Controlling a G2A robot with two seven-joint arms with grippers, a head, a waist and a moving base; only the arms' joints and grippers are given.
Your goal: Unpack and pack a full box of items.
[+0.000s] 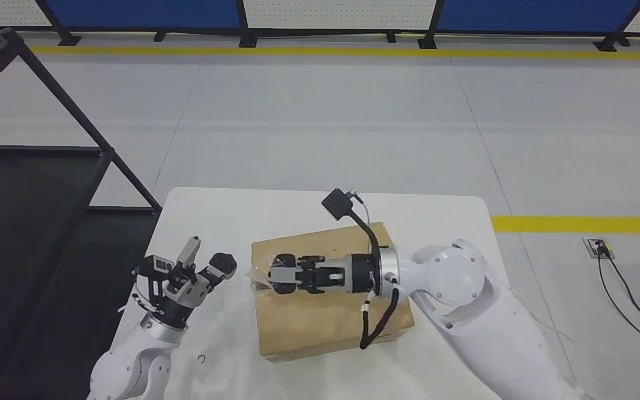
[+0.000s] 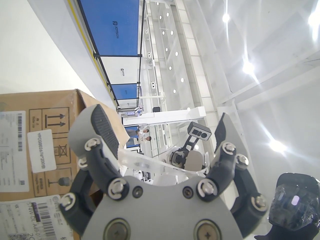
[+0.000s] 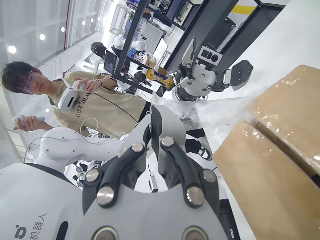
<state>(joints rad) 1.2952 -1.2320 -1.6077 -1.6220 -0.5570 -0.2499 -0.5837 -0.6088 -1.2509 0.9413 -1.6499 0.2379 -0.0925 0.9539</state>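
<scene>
Cardboard box (image 1: 300, 335) sits in the middle of the table (image 1: 440, 215), a bit toward the front edge, flaps down, seam glossy with clear tape (image 3: 220, 111). Right gripper (image 3: 152, 126) lies across the box top, reaching to the side facing the table's left edge, fingers pressed together. A loose strip of the tape runs from the seam toward it, can't tell if pinched. Left gripper (image 1: 205, 262) is by the table's left edge, beside the box, pointing up, fingers spread, gripping nothing. Progress: very early, looks like tape-stripping; box unopened, no items out, all unpacking and repacking left
</scene>
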